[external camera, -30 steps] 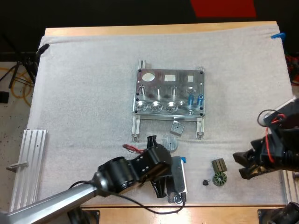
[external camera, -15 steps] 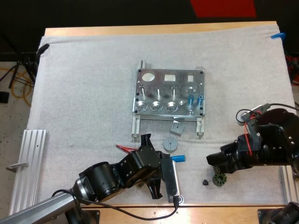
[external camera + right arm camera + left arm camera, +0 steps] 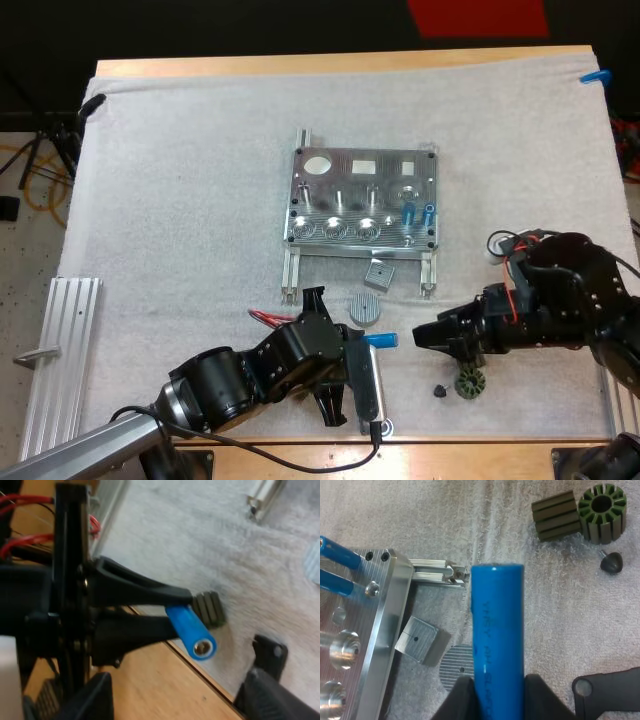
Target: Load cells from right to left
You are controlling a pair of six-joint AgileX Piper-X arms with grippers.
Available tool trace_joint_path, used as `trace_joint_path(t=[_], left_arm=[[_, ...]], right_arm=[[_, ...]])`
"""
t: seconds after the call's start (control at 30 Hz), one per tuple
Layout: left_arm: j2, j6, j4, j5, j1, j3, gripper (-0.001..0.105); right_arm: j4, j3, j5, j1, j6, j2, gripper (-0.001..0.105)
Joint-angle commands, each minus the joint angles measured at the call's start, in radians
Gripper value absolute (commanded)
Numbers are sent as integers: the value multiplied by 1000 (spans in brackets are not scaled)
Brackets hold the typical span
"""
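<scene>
With the left gripper clamped on the blue cell near the mat's near edge, the spread-fingered right gripper should probably close squarely on the cell's free end before carrying it to the fixture.

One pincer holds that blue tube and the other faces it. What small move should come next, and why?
Probably the right pincer should ease forward until its open fingers flank the free end of the blue cell. The left pincer is shut on the cell's other end, holding it out toward the right pincer, which stands just short of it.
</scene>
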Motion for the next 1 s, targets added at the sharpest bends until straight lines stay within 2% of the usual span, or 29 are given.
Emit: trace_joint_path(t=[0.0, 0.13, 0.33, 0.63, 0.97], left_arm=[[-8, 4, -13, 2, 3, -2, 0], [-8, 4, -13, 2, 3, -2, 0], [-8, 4, -13, 2, 3, -2, 0], [-8, 8, -22, 2, 3, -2, 0], [-8, 8, -27, 2, 3, -2, 0]], right_arm=[[-37, 8, -15, 0, 11, -3, 56], [-99, 47, -15, 0, 33, -3, 56], [-114, 89, -15, 0, 39, -3, 56], [-190, 103, -50, 0, 65, 51, 56], [-213, 103, -78, 3, 65, 123, 56]])
